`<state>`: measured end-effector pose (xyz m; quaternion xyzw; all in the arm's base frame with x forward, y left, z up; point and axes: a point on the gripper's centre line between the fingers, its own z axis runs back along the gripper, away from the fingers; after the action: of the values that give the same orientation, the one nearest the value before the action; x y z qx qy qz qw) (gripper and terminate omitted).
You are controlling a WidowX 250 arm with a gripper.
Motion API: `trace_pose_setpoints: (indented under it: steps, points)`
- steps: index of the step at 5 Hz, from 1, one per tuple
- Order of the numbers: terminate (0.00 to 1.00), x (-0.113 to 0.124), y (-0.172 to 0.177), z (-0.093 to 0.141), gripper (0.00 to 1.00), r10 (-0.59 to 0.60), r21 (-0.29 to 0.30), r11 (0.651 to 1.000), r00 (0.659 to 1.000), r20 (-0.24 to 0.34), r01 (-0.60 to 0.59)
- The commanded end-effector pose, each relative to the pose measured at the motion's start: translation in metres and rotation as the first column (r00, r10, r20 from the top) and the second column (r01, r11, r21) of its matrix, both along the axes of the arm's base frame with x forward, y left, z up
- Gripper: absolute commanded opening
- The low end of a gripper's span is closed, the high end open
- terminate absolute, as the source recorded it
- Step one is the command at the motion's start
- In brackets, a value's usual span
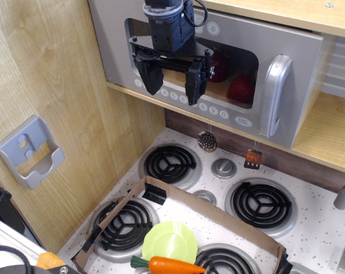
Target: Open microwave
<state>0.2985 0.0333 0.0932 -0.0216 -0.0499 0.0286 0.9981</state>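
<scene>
Observation.image view has the microwave [218,74] mounted up above the worktop [315,240], door looking shut or nearly so. Its chunky grey handle [277,94] runs vertically at the door's right edge. The gripper [173,79] hangs in front of the window with its jaws spread and nothing between them. So the handle sits off to the right of the jaws in this picture, near but not touching. My guess: slide sideways, straddle the upright handle, then pull.
</scene>
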Motion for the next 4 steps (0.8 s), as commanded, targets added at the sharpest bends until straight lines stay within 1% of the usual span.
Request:
trace_pose_setpoints:
  steps: [1,2,3,4]
  points:
    - [0.0,0.0,0.0,0.0,1.0,0.0,0.0,1.0,1.0,0.0,0.0]
    - [0.0,-0.003,-0.028,0.01,1.0,0.009,0.054,0.998,0.999,0.044,-0.011]
    - [0.0,-0.01,-0.052,0.011,1.0,0.055,0.022,0.998,0.996,0.067,-0.056]
    - [0.0,-0.013,-0.073,0.015,1.0,0.025,0.038,0.999,0.991,0.134,-0.03]
